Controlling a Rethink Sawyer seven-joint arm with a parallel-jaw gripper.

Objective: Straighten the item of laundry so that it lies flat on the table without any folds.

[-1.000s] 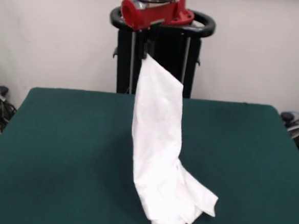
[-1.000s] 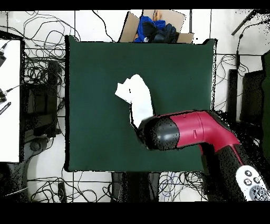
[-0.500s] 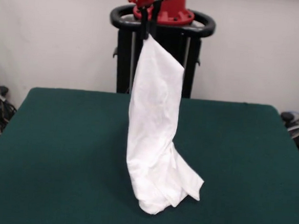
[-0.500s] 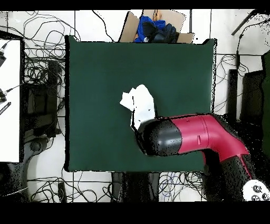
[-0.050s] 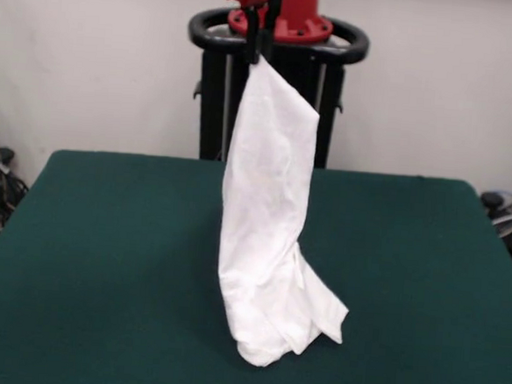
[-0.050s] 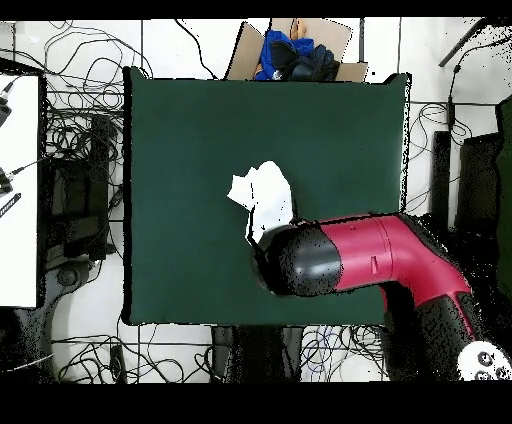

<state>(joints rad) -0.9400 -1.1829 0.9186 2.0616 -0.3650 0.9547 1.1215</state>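
The item of laundry (image 5: 266, 237) hangs as a long white drape at centre frame, its bunched lower end resting on the table (image 5: 101, 269) at the bottom, presumably lifted so its folds can fall out. Above, the gripper (image 5: 257, 50) pinches its top corner. The arm (image 6: 370, 262) reaches in from the overhead view's lower right.

A cardboard box (image 6: 296, 42) holding what may be blue and black cloth (image 6: 293, 58) sits among floor cables (image 6: 75, 140).
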